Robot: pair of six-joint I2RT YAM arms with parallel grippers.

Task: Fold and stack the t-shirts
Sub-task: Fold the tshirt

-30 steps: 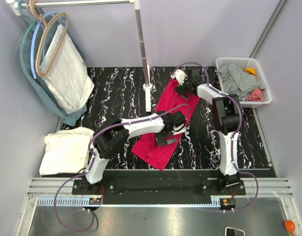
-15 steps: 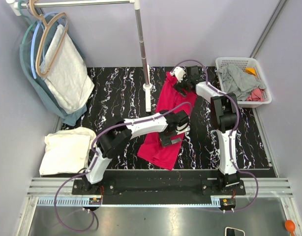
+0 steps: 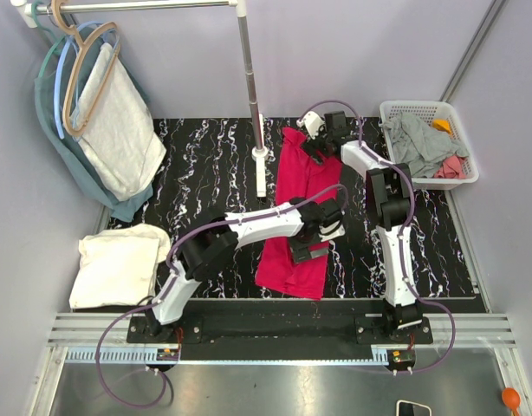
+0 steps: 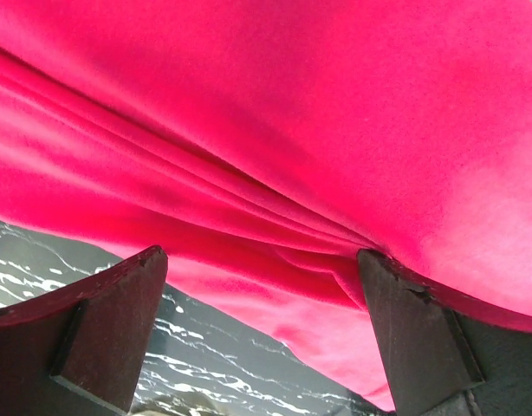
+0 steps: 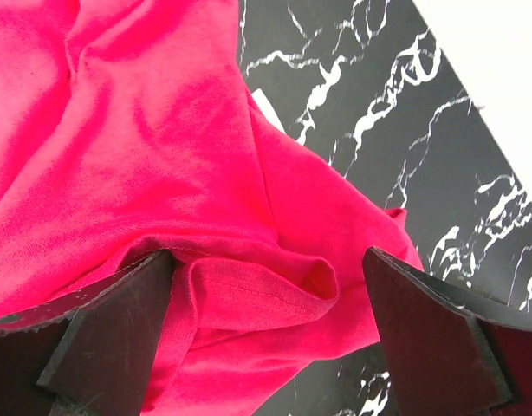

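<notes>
— Where is the red t-shirt [image 3: 294, 264] to be found?

— It is laid out as a long strip on the black marbled table [image 3: 205, 156], right of the upright pole [image 3: 249, 78]. It runs from the far side of the table towards the near edge.

— How is the left gripper [image 3: 306, 250] seen?

— It is set over the near half of the strip. In its wrist view the fingers [image 4: 110, 321] are spread wide. Red folds are stretched across the gap between them, and nothing is pinched.

— And the right gripper [image 3: 316, 149]?

— It is placed at the far end of the same shirt. Its fingers [image 5: 422, 329] are likewise held wide apart. A stitched hem is bunched between them, with marbled tabletop shown beyond. No grip on the cloth can be made out.

— Are other shirts accounted for?

— A cream-white t-shirt [image 3: 119, 264] is laid folded at the left, on the marbled top. A grey t-shirt [image 3: 415, 139] and a pink t-shirt [image 3: 454, 166] are heaped in the white basket [image 3: 413, 107] at the far right corner. Both are well apart from the red one.
</notes>
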